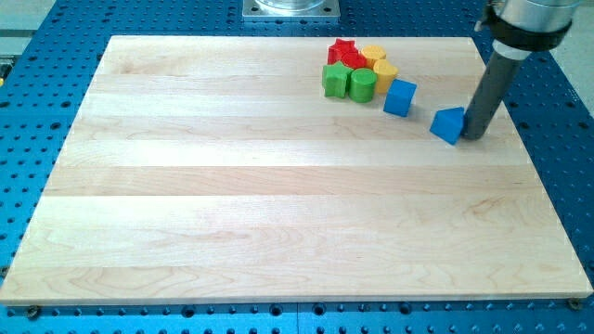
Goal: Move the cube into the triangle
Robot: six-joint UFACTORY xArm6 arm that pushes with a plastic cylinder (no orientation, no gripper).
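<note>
A blue cube (400, 96) lies near the view's top right, just right of a cluster of blocks. A blue triangle block (448, 123) lies to the cube's lower right, a small gap apart. My tip (473, 136) rests on the board right against the triangle's right side. The dark rod rises from there up to the arm at the view's top right.
The cluster holds a red star (342, 49), a red block (356, 61), a yellow block (373, 56), another yellow block (385, 74), a green block (334, 79) and a green cylinder (362, 85). The wooden board (278, 186) lies on a blue perforated table.
</note>
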